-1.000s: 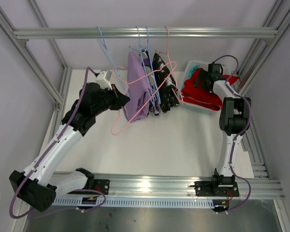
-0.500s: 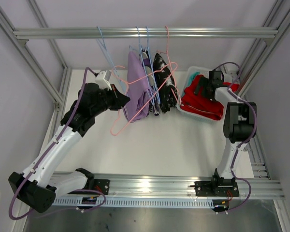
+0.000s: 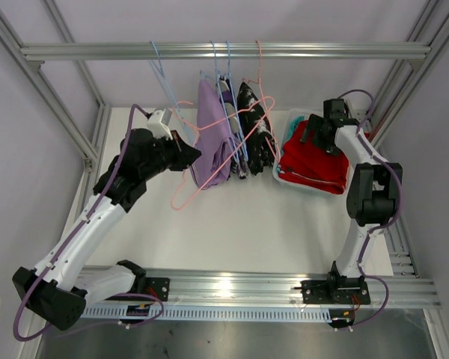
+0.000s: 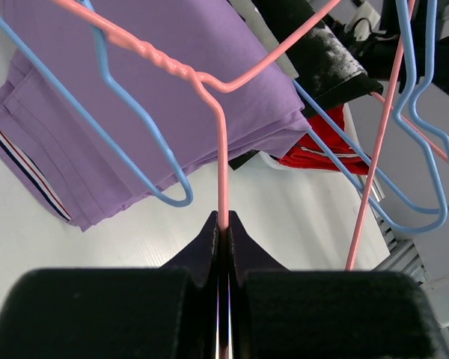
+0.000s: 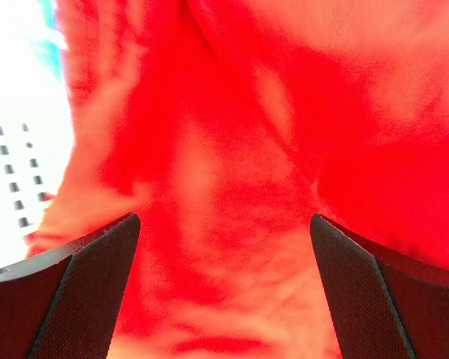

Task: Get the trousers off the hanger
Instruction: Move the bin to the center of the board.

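Two arms work over the white table (image 3: 247,224). We find the left gripper (image 4: 221,223) clamped tight on the thin pink wire hanger (image 4: 222,161). The wire is pinched between its black fingers (image 4: 203,243) on a straight stretch below the twisted neck.

From above, the left gripper (image 3: 191,154) sits just beside the folded lilac cloth trousers (image 3: 209,146). The pink hanger (image 3: 202,187) slants, tilted, across their front, with its low end toward the table. The lilac trousers (image 4: 172,82) hang beneath the aluminium rail (image 3: 97,51) among thin blue wire hangers (image 4: 146,138). Just to their right hang the folded black cloth trousers with white blotches (image 3: 256,138).

We note the folded red cloth trousers (image 3: 312,161) lying in the white plastic basket (image 3: 305,183) at the right of the table, on no hanger. The right gripper (image 3: 319,134) is over them with its jaws spread wide. In the right wrist view, its dark fingers (image 5: 82,292) stand far apart at either side, and the right gripper (image 5: 224,254) has only red cloth (image 5: 232,149) between them. We cannot tell whether the fingertips touch the cloth; nothing is gripped. A sliver of teal (image 5: 51,30) shows beside the red at the basket's perforated wall (image 5: 7,172); we cannot tell what it is.
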